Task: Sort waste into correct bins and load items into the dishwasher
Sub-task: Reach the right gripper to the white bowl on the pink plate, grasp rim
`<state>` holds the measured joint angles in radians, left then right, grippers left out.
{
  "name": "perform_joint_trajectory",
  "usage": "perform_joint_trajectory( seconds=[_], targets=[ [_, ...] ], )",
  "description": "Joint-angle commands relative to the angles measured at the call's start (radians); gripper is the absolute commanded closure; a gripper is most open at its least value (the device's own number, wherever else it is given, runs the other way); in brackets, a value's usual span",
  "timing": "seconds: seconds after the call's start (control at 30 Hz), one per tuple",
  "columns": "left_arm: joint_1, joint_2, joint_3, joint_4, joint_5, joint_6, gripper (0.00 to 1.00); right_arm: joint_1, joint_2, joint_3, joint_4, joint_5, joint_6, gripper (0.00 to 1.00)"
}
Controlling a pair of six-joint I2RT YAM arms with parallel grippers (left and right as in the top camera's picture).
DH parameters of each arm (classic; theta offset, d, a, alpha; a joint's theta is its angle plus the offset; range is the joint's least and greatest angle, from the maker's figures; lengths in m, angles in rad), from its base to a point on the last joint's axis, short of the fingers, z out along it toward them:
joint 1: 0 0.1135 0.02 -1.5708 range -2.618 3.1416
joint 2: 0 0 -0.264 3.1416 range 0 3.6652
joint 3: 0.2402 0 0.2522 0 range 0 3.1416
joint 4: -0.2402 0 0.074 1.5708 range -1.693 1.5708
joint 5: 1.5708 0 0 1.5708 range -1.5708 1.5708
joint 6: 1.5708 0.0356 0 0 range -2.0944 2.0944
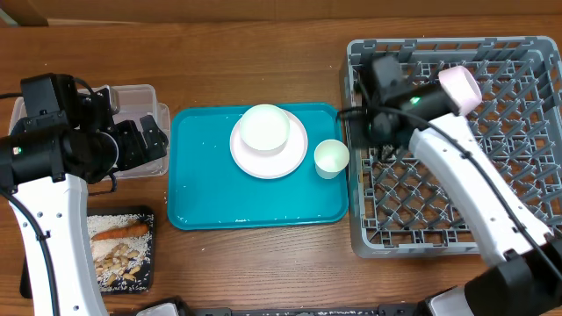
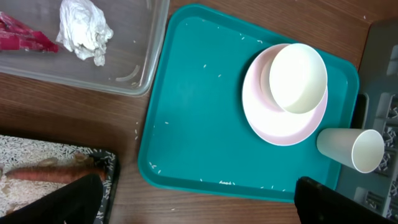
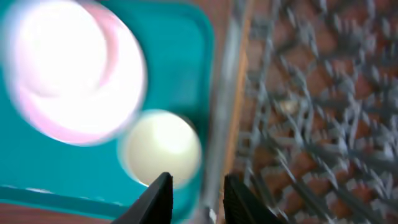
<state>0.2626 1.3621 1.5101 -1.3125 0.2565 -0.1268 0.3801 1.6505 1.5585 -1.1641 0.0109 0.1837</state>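
- Where the table lies closest to the robot, the black tray (image 1: 152, 250) sits at the near left holding white rice (image 1: 110, 268), the carrot (image 1: 121, 233) and beige food scraps (image 1: 123, 256).
- The left arm (image 1: 48, 228) rises past that tray and bends at a dark elbow, its wrist turned toward the middle of the table.
- The left gripper (image 2: 199, 202) hangs above the near right corner of the clear tub (image 1: 132, 92), jaws spread to their widest and holding nothing.
- The right arm (image 1: 474, 202) runs on a slant from the near right corner across the dish rack (image 1: 527, 53) to its left wall.
- The right gripper (image 3: 194, 199) points down over the line where the rack meets the teal tray (image 1: 202, 193); its fingers stand a narrow gap apart with nothing between them.
- On the teal tray, the white bowl (image 1: 264, 127) rests on the plate (image 1: 294, 158), and the cup (image 1: 331, 158) stands upright by the tray's right rim, just beside the right gripper.
- Inside the clear tub lie the tissue (image 2: 84, 28) and the red wrapper (image 2: 22, 34); any print on the wrapper is too small to read.
- Farther back, the pink bowl (image 1: 461, 88) sits in the rack near its far wall.
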Motion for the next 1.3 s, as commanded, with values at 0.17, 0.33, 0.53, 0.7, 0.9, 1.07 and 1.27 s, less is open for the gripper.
perform_joint_trajectory(
  seconds=[0.17,0.33,0.53,0.7,0.9,1.07,1.27],
  targets=[
    [0.005,-0.001,0.018,0.002,-0.005,0.015,0.0,0.088,-0.007,0.082,0.161,-0.188,0.101,0.64],
    [0.005,-0.001,0.018,0.002,-0.005,0.015,0.0,0.206,0.069,0.081,0.302,-0.175,0.106,0.6],
    [0.005,-0.001,0.018,0.002,-0.005,0.015,0.0,0.325,0.2,0.081,0.447,-0.038,0.105,0.56],
    [0.005,-0.001,0.018,0.002,-0.005,0.015,0.0,0.379,0.314,0.081,0.552,0.095,0.105,0.52],
    [0.005,-0.001,0.018,0.002,-0.005,0.015,0.0,0.384,0.423,0.081,0.614,0.101,0.105,0.51],
    [0.005,-0.001,0.018,0.002,-0.005,0.015,0.0,0.389,0.467,0.081,0.613,0.062,0.106,0.51],
    [0.005,-0.001,0.018,0.002,-0.005,0.015,0.0,0.401,0.489,0.081,0.612,0.038,0.11,0.52]
  ],
)
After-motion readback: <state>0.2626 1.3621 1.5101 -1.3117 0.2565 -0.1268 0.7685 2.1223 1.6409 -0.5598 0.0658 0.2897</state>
